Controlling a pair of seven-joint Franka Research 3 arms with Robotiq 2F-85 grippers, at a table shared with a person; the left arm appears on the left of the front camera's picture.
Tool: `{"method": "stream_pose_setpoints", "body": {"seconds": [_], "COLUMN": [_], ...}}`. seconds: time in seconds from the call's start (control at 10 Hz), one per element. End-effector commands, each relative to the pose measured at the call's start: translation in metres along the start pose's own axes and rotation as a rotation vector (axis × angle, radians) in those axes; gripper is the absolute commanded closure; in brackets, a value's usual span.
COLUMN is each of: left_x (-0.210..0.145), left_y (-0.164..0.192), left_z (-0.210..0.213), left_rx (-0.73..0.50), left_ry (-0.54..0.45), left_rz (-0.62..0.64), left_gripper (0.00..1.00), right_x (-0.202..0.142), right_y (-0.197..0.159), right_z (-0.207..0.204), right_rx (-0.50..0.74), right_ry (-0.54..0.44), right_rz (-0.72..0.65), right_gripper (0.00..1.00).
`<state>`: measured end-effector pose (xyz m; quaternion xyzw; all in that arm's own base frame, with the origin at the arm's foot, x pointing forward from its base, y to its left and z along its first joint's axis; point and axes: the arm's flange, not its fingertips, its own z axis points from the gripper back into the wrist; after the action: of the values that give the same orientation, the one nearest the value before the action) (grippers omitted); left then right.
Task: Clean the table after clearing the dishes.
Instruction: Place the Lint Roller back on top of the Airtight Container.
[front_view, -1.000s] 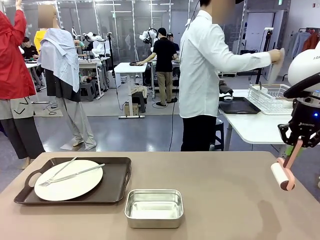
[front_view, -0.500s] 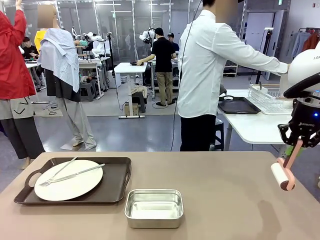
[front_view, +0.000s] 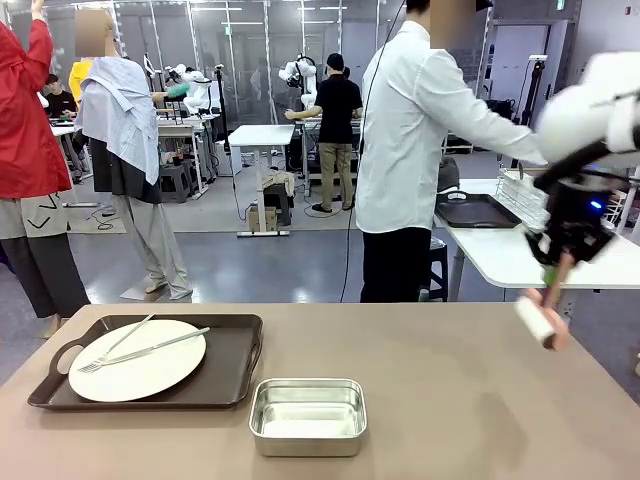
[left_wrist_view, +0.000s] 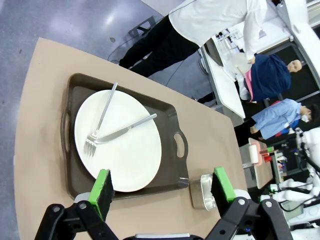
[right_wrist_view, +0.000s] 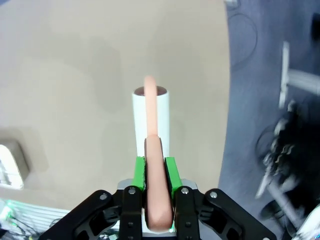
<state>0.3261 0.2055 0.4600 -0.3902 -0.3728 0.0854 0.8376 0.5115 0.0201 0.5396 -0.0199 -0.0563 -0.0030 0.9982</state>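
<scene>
**Roller (front_view: 538, 322) above the table's (front_view: 450, 400) right edge, tray (front_view: 240, 372) far to its left**

Your right gripper (front_view: 562, 262) is clamped on the roller's pink handle. The white roll hangs slanted in the air, just inside the right edge. The bare top lies below it and to its left. The tray with its plate (front_view: 150, 372) sits by the far left corner, in front of your left gripper (left_wrist_view: 162, 184), whose jaws stand wide and empty. That arm is the nearer one.

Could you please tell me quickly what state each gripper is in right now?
Left gripper: open, holding nothing.
Right gripper: fingers shut on the handle of the lint roller.
</scene>
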Motion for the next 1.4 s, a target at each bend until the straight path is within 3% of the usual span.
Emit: {"method": "stream_pose_setpoints", "body": {"seconds": [0.0, 0.3, 0.6, 0.9, 1.1, 1.2, 1.3], "left_x": [0.0, 0.0, 0.0, 0.0, 0.0, 0.0, 0.0], "left_y": [0.001, 0.001, 0.001, 0.001, 0.001, 0.001, 0.001], "left_z": [0.002, 0.002, 0.002, 0.002, 0.002, 0.002, 0.002], "left_rx": [-0.017, -0.017, -0.017, -0.017, -0.017, -0.017, -0.017], "left_ry": [-0.009, -0.009, -0.009, -0.009, -0.009, -0.009, -0.009], "left_rz": [-0.006, -0.006, -0.006, -0.006, -0.006, -0.006, -0.006], "left_gripper": [0.0, 0.0, 0.0, 0.0, 0.0, 0.0, 0.0], "right_x": [0.041, 0.047, 0.008, -0.051, -0.073, -0.05, -0.05], "right_y": [0.055, 0.193, 0.298, 0.341, 0.348, 0.362, 0.362], "right_z": [0.03, 0.056, 0.036, 0.04, 0.052, 0.038, 0.038], "right_rx": [0.003, -0.043, 0.041, 0.125, 0.205, 0.125, 0.125], "right_ry": [-0.102, -0.136, -0.082, -0.08, -0.021, -0.066, -0.066], "right_rz": [0.292, 0.75, 1.113, 1.305, 1.272, 1.276, 1.276], "right_gripper": [0.79, 0.79, 0.79, 0.79, 0.79, 0.79, 0.79]}}
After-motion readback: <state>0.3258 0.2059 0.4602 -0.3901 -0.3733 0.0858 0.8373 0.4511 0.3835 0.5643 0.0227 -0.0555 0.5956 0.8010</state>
